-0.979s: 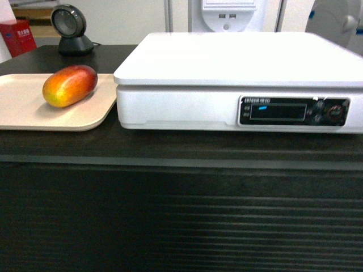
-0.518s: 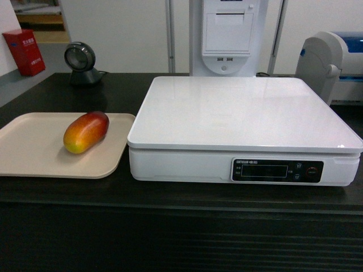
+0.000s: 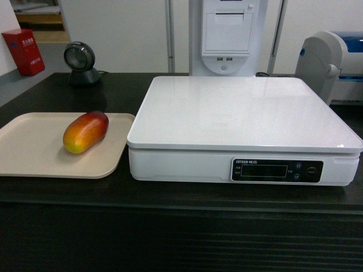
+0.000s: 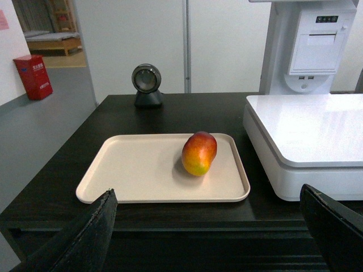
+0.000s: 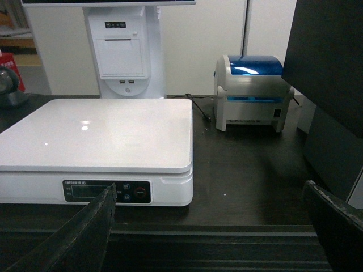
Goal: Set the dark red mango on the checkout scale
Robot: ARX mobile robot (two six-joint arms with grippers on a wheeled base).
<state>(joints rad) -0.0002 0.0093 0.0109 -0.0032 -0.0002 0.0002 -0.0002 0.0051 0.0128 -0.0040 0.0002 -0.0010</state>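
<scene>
The dark red mango (image 3: 85, 131) (image 4: 199, 153) lies on a beige tray (image 3: 34, 153) (image 4: 142, 170) at the left of the black checkout counter (image 3: 181, 195). Right of the tray stands the white scale (image 3: 238, 113) (image 4: 306, 130) (image 5: 96, 133), its platform bare. My left gripper (image 4: 208, 195) hangs open in front of the counter edge, short of the tray, with nothing between its fingers. My right gripper (image 5: 210, 195) is open too, before the counter at the scale's right front corner. Neither gripper shows in the head view.
A round barcode scanner (image 3: 83, 61) (image 4: 147, 85) stands at the back left. A receipt printer column (image 3: 227, 34) rises behind the scale. A blue-topped label printer (image 5: 252, 93) sits at the right. A dark panel (image 5: 329, 85) stands at the far right.
The head camera has risen since a second ago, so more of the counter top and scale platform shows. Mango, tray and scale have not moved.
</scene>
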